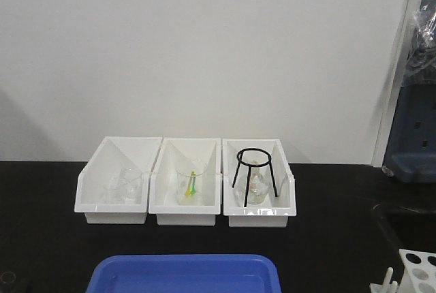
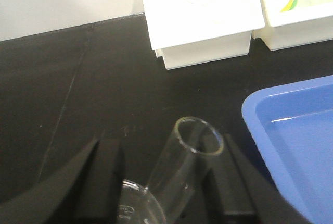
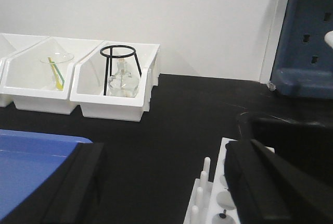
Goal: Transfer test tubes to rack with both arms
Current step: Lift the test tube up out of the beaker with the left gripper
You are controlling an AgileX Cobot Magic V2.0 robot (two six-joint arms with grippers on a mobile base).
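Observation:
In the left wrist view a clear test tube (image 2: 193, 153) leans tilted out of a glass beaker (image 2: 138, 200), its round rim up and to the right. My left gripper (image 2: 164, 151) is open around it; the tube lies close to the right finger (image 2: 229, 182), contact unclear. The white rack (image 3: 216, 195) with holes and thin pegs stands at the table's near right (image 1: 415, 269). My right gripper (image 3: 166, 153) is open with nothing between its fingers. Its right finger (image 3: 260, 182) covers part of the rack. Only my left gripper shows in the front view, at the bottom left edge.
Three white slanted bins (image 1: 92, 180) line the back of the black table, holding glassware; the right one has a black ring stand (image 1: 255, 167) over a flask. A blue tray (image 1: 184, 272) lies at the front centre. A blue-grey box (image 1: 412, 136) stands far right.

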